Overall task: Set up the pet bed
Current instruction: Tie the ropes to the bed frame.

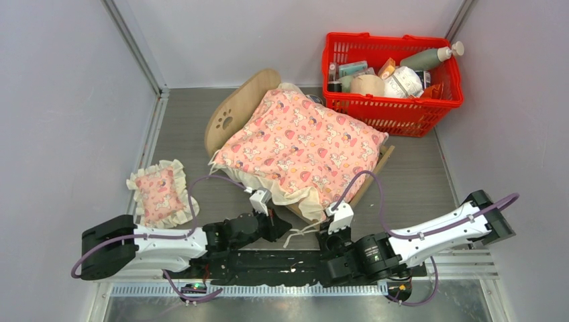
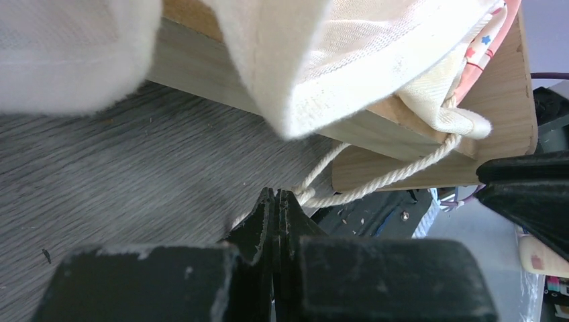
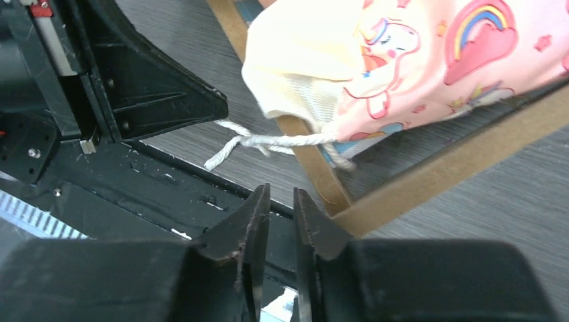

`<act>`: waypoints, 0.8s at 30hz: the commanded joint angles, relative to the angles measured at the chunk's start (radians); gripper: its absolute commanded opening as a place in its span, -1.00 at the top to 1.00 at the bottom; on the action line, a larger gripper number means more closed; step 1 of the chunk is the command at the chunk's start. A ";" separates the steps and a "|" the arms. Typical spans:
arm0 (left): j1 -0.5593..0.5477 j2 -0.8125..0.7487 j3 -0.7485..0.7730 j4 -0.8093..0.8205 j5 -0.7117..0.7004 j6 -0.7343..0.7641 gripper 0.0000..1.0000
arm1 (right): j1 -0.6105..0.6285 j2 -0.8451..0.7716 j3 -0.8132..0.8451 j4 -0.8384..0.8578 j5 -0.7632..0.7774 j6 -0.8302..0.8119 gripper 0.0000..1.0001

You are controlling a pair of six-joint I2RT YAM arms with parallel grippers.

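The pet bed point(image 1: 231, 114) stands mid-table, its paw-print headboard at the left, under a pink unicorn blanket point(image 1: 302, 144) with a cream frill. A white cord point(image 1: 303, 231) hangs from the blanket's near corner. My left gripper point(image 1: 286, 231) is shut. In the left wrist view the cord point(image 2: 376, 181) runs from the wooden frame point(image 2: 429, 168) right up to the left gripper point(image 2: 276, 192); I cannot tell whether a strand is pinched. My right gripper point(image 1: 327, 236) point(image 3: 282, 191) stands slightly open, empty, just short of the cord point(image 3: 268, 141) and the frame point(image 3: 456, 157).
A small pink frilled pillow point(image 1: 160, 191) lies on the table left of the bed. A red basket point(image 1: 402, 111) full of bottles and packets stands at the back right. Grey walls close in on both sides, and the black arm mount point(image 1: 268, 265) runs along the near edge.
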 commanded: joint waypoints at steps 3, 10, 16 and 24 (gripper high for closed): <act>0.002 -0.009 0.003 0.078 -0.016 -0.015 1.00 | 0.017 0.167 0.057 0.154 0.076 -0.044 0.20; 0.014 -0.057 0.029 0.038 0.008 -0.033 1.00 | 0.039 0.541 0.241 -0.043 0.155 0.347 -0.15; 0.026 -0.088 0.051 0.003 0.046 -0.051 1.00 | 0.039 0.685 0.217 -0.019 0.185 0.589 -0.20; 0.028 -0.070 0.041 0.033 0.065 -0.074 1.00 | 0.041 0.802 0.180 0.048 0.315 0.791 -0.35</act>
